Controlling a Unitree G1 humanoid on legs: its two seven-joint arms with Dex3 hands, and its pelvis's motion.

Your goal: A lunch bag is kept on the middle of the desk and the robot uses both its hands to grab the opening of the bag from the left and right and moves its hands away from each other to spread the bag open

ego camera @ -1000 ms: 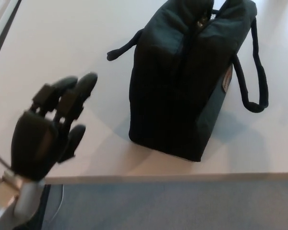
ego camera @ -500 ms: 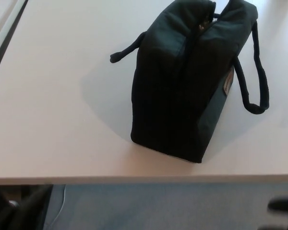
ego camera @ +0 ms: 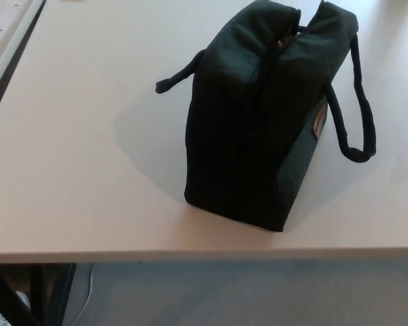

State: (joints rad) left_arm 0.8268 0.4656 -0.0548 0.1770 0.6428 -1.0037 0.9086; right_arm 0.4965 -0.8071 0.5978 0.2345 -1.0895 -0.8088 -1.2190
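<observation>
The soft black cloth lunch bag (ego camera: pixel 258 129) looks floppy; grab both lips up top, though no hand shows.

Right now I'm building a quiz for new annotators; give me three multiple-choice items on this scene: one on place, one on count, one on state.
1. Where does the lunch bag stand?
A. on the desk
B. on the floor
C. on a chair

2. How many strap handles show?
A. none
B. two
C. four

3. How is the bag's top?
A. spread wide
B. pinched nearly shut
C. folded flat

Answers: 1 A, it rests on the pale desktop near the front edge. 2 B, one loop on each side. 3 B, only a narrow gap shows along the top.
</observation>
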